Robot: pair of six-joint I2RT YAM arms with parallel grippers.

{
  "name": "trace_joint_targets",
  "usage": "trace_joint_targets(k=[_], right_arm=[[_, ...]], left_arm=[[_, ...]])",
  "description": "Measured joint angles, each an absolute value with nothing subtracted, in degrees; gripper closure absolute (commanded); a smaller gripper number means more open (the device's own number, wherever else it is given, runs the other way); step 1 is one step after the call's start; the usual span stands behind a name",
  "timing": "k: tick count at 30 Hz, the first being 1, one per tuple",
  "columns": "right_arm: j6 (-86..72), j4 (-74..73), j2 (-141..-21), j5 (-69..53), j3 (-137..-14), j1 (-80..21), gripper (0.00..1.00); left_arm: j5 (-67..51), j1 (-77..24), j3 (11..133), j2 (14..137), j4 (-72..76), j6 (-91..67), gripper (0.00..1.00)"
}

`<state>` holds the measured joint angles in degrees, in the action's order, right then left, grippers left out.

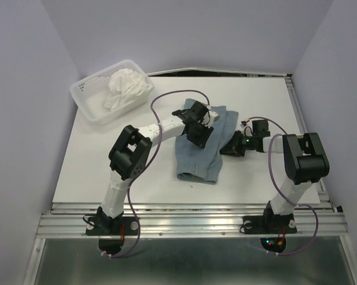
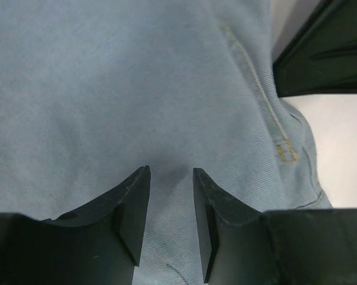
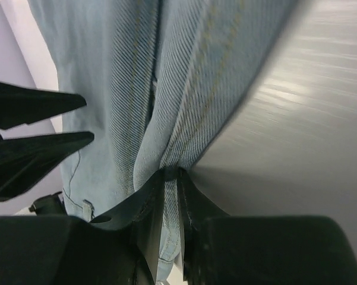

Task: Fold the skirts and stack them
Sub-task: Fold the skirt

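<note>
The blue-grey skirt (image 1: 197, 157) lies folded lengthwise in the middle of the white table (image 1: 255, 98). My left gripper (image 1: 199, 133) is down on its upper part. In the left wrist view its jaws (image 2: 171, 172) stand apart, tips on the cloth (image 2: 107, 89), with a low ridge of fabric between them. My right gripper (image 1: 228, 147) is at the skirt's right edge. In the right wrist view it (image 3: 171, 172) is shut on a stitched fold of the blue cloth (image 3: 136, 71), pulled taut. The white skirt (image 1: 128, 88) sits crumpled in the basket.
The white mesh basket (image 1: 86, 101) stands at the table's back left corner. The two grippers are close: the right one's black finger (image 2: 321, 59) shows in the left wrist view, the left one's fingers (image 3: 35, 130) in the right wrist view. Purple walls enclose the table.
</note>
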<state>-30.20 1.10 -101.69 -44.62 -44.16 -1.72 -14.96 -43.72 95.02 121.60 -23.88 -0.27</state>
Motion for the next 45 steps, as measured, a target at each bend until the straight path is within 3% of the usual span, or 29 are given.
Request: trace_joint_targets(k=[6, 16, 20, 27, 33, 40, 45], right_arm=[[-36.9, 9.2, -105.5, -45.0, -44.3, -7.0, 0.77], [-35.9, 7.0, -103.8, -36.9, -48.2, -7.2, 0.75], [-32.0, 1.4, -103.8, -32.8, -53.1, -7.1, 0.73], [-27.3, -9.5, -97.1, -29.4, -53.5, -6.4, 0.66], [-27.7, -9.6, -95.4, -33.9, -55.2, -6.3, 0.71], [-31.6, -8.6, -103.4, -37.4, -59.0, -6.3, 0.73], [-41.8, -0.2, -96.1, -40.1, -49.1, -6.4, 0.67]], left_arm=[[-11.8, -39.9, 94.5, 117.3, -26.9, 3.0, 0.54], [-8.1, -40.2, 86.4, 99.5, -27.9, 5.5, 0.54], [-10.0, -39.2, 85.8, 103.2, -27.2, 5.0, 0.55], [-14.6, -35.1, 94.0, 122.1, -24.9, 3.0, 0.56], [-17.4, -29.7, 105.7, 129.9, -24.2, 0.4, 0.55], [-16.4, -26.2, 114.6, 135.3, -25.3, -0.4, 0.52], [-12.4, -28.5, 106.8, 126.3, -26.6, 2.3, 0.51]])
